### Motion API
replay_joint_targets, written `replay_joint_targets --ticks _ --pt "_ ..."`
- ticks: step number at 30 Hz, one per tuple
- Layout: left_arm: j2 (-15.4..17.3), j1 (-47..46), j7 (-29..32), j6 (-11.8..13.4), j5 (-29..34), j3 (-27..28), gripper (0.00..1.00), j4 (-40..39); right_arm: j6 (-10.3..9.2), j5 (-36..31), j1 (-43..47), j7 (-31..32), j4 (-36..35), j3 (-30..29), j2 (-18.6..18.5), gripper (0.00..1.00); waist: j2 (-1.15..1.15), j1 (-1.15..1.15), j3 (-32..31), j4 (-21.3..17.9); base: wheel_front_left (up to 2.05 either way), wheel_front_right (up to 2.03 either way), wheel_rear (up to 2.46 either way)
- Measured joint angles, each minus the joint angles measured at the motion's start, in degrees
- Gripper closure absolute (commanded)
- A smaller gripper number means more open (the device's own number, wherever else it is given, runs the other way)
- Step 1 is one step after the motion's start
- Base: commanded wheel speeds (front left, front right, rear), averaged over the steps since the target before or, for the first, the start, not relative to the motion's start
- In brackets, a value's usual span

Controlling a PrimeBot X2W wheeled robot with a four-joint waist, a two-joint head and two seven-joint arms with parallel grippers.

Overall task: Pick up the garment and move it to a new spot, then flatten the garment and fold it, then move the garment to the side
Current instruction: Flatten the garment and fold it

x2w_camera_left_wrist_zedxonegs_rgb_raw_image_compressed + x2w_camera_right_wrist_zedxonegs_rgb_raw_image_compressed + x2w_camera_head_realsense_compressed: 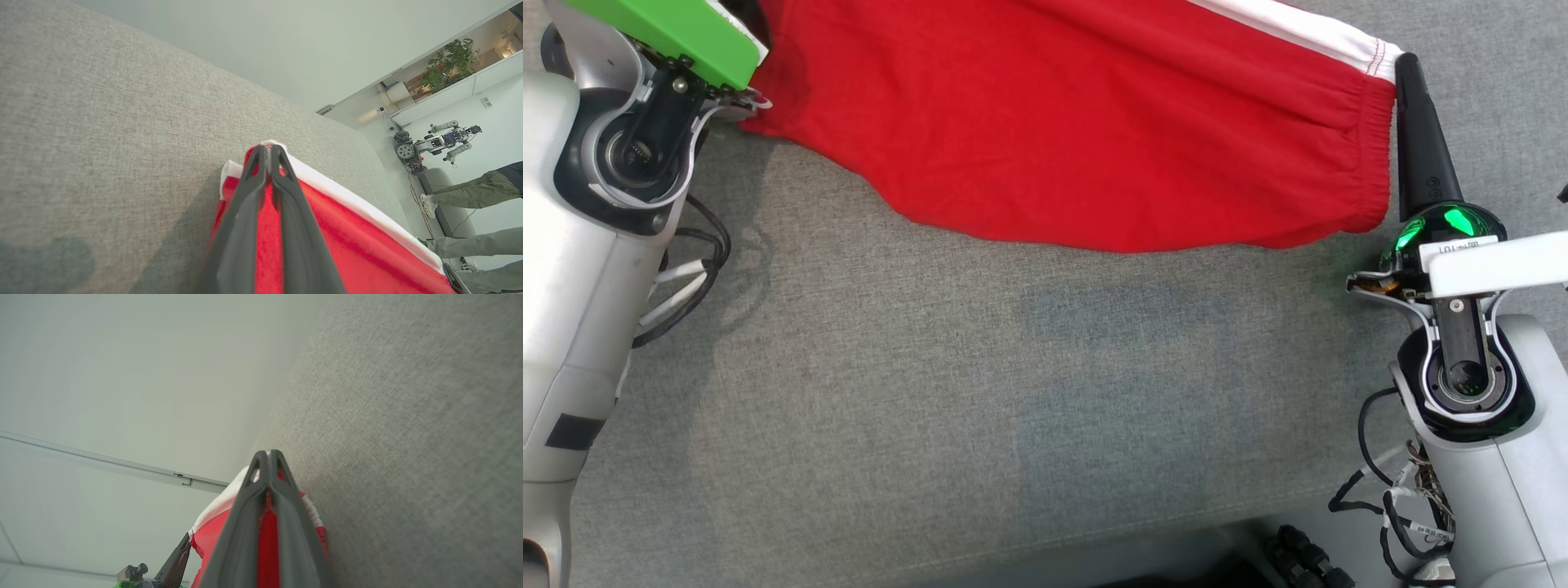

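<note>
Both my grippers are pinching the red garment [1094,122], one at each end. It's stretched between them across the top of the head view.

My left gripper [267,149]: fingers pressed together on a corner of the cloth. Red fabric shows between the fingers and a white edge strip is right at the tips. In the head view this grip point, at the garment's left end, is out of frame beyond the top edge.

My right gripper [1409,73]: fingers pressed together and clamped on the garment's right end, where the white stripe meets the gathered elastic band. The right wrist view confirms it: tips [267,455] closed, with red cloth [212,531] squeezed between them.

The garment is red with a white stripe along its far edge. The elastic band runs down the right side. The near edge sags in a curve, deepest toward the right. Below it is the grey fabric surface [1013,408], with a darker patch under the cloth. I can't tell if the near edge touches the surface.

The left wrist view also shows, far off, another robot [433,143], a person's legs [470,192] and a potted plant [449,65]. A green light [1445,224] glows on my right wrist.
</note>
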Motion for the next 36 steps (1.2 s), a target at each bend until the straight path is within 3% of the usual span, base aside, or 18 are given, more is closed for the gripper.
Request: replay_joint_targets --ticks 1,13,19,27,36 --pt "-0.2 -0.1 0.0 0.0 0.0 0.0 0.0 0.3 -0.01 -0.3 -0.1 -0.1 0.0 0.0 0.1 0.0 0.0 0.0 0.0 0.0 0.0 0.0 0.0" --pt "-3.4 -0.2 -0.6 -2.6 -0.1 -1.9 0.0 4.5 2.02 -1.9 0.2 -0.5 -1.0 0.3 -0.3 0.0 0.0 0.0 -2.3 0.8 0.0 0.0 0.0" --pt "-3.4 3.2 -3.0 -3.8 -0.1 -1.9 0.0 5.3 2.46 -3.2 4.2 -1.5 -1.6 -1.1 -0.8 0.0 0.0 0.0 -4.6 1.2 0.0 0.0 0.0" --pt "-2.3 10.9 -8.1 -4.2 2.0 -3.1 0.0 5.1 2.47 -3.6 11.7 -2.1 -2.9 -1.6 0.7 0.0 0.0 0.0 -9.8 1.2 0.0 0.0 0.0" --pt "0.6 19.5 -15.8 -3.4 11.4 -6.7 0.0 3.3 2.16 -6.4 18.4 -2.1 1.5 2.7 0.5 0.0 0.0 0.0 -16.5 0.6 0.0 0.0 0.0"
